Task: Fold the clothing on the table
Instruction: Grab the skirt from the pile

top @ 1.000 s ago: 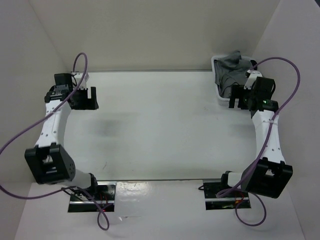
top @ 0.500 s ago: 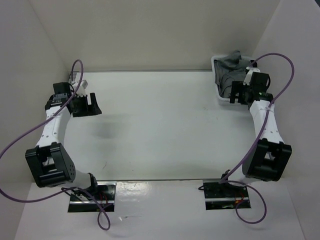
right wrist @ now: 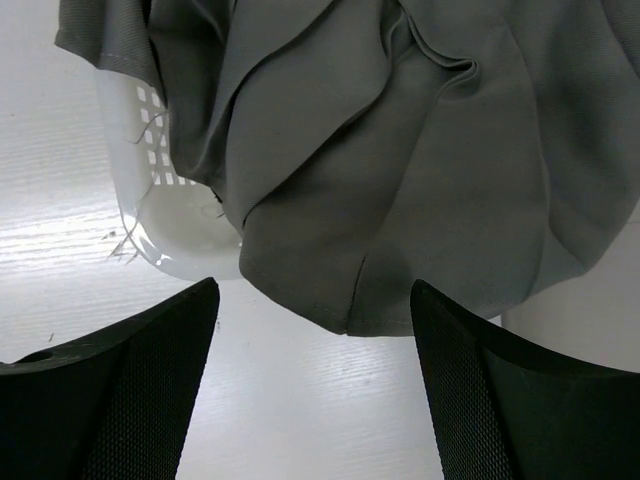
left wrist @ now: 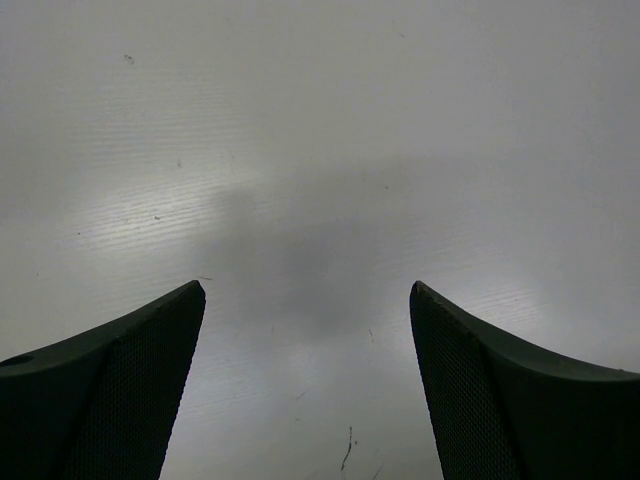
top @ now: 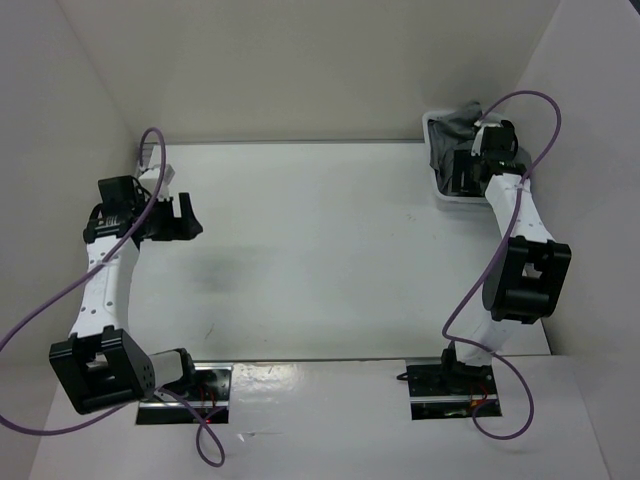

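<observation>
White tabletop (top: 320, 260) waits: grey skirt (right wrist: 400, 160) hangs from mesh basket (right wrist: 135, 200), upper right, nothing folded yet; right gripper (right wrist: 312, 282) gapes before it, left gripper (left wrist: 306, 283) equally spread.

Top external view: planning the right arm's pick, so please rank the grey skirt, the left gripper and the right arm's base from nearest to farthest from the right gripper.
1. grey skirt, far right corner, just ahead of the right gripper.
2. right arm's base, near edge, right side.
3. left gripper, far across, on the left side.
</observation>
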Available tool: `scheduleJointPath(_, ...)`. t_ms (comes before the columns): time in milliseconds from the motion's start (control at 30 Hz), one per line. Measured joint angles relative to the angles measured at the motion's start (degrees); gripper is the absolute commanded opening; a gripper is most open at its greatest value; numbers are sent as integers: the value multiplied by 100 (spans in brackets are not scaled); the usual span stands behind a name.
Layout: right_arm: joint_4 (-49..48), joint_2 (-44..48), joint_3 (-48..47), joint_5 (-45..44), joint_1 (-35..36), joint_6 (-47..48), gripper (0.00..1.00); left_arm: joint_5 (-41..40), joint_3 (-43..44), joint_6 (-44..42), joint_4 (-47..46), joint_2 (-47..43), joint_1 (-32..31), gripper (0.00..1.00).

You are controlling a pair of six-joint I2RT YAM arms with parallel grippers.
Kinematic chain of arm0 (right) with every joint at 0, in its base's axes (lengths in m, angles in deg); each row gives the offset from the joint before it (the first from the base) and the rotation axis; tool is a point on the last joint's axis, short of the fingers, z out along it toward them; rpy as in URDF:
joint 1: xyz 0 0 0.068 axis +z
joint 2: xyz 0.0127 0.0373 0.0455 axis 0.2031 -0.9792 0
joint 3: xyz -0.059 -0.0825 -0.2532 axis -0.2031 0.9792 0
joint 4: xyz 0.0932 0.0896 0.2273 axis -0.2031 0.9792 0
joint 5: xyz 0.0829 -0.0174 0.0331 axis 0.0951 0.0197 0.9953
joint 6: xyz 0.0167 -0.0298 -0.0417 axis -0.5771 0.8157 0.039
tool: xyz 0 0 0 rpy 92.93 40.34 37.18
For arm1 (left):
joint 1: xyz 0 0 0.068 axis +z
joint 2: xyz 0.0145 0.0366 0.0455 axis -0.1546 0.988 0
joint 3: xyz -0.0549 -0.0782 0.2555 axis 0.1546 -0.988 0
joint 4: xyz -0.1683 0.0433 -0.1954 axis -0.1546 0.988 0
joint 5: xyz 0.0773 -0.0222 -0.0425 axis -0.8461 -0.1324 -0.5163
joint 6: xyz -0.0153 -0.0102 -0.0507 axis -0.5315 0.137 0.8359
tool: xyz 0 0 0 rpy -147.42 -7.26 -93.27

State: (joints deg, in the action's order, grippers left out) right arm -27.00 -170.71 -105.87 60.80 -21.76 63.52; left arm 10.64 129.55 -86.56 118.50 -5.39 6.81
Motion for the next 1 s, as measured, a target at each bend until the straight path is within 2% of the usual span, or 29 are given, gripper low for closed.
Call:
scheduleJointPath(367, -44, 74, 199, -426, 0, 2, 80, 2, -66, -17, 33, -52, 0, 89)
scheduleJointPath(867, -168, -13, 310, -549, 0, -20, 67, 4, -118, -20, 33, -55, 0, 89)
scheduleJointPath(1000, -168, -131, 308, -575, 0, -24, 67, 4, -157, -20, 46, -55, 0, 89)
